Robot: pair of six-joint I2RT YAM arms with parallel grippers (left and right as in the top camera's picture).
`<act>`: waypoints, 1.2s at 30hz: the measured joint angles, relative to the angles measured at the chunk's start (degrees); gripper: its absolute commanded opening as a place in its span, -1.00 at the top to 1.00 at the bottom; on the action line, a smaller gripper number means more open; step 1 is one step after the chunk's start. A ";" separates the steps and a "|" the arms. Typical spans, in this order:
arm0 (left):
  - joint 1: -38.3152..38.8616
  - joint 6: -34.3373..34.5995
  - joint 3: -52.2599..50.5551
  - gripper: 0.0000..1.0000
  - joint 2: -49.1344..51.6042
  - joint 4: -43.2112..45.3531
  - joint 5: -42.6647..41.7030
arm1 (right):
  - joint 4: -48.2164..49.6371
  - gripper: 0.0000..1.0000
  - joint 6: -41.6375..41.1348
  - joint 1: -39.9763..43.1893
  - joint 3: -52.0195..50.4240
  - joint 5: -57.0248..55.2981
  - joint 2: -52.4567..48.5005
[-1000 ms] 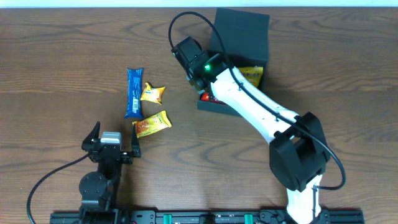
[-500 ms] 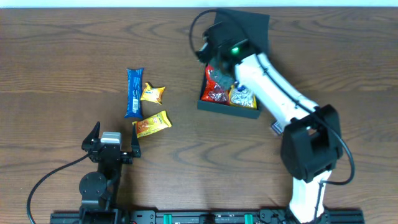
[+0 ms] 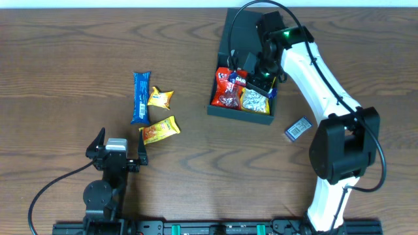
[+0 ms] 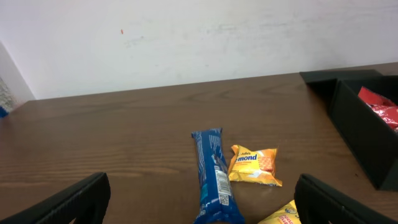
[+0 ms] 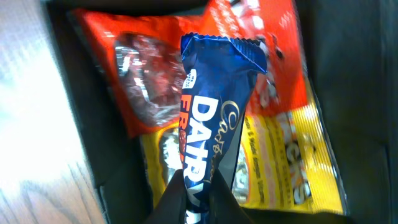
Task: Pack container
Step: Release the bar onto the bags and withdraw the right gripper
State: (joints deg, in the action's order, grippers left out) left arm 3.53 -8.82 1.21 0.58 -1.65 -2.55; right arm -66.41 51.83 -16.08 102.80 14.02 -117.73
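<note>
Left pincer [image 3: 119, 145] sat released by the near edge of the tabletop [image 3: 59, 59], left of centre, its jaws spread wide and holding nothing. Just beyond it lay a yellow snack packet [image 3: 160, 130]. Past that was a long blue bar [image 3: 140, 96], its long axis running near to far, with a small yellow packet [image 3: 160, 98] just beside it. Nearer the right edge a small blue packet [image 3: 299, 128] lay alone.

Farther back, close to the far edge and right of centre, stood the container [image 3: 238, 117]. Its lid flap [image 3: 251, 29] was open toward the far edge, and a red packet [image 3: 227, 98] and a yellow-and-silver packet [image 3: 255, 101] lay side by side inside. The right pincer [image 5: 194, 199] hung straight above it, clenched on the middle of a blue Cadbury Dairy Milk packet [image 5: 214, 118]. The packet's long axis lay roughly level across the fingers, over the box. With the container directly beneath that load, letting go looked like all that remained. The left arm was the nearer one to the loose snacks.
</note>
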 measured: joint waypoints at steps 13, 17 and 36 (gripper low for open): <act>0.00 0.00 0.00 -0.91 0.00 0.02 0.00 | 6.54 0.97 11.06 2.38 0.22 3.28 0.00; 0.00 0.02 0.00 -0.90 0.00 0.02 0.00 | 6.71 0.97 11.56 3.21 0.22 4.22 0.00; 0.00 0.02 0.00 -0.91 0.00 0.02 0.00 | 6.08 0.97 13.70 3.63 0.28 5.27 -5.70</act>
State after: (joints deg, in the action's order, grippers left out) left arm 3.53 -8.80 1.21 0.58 -1.63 -2.55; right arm -60.34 65.54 -12.45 103.09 19.29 -123.44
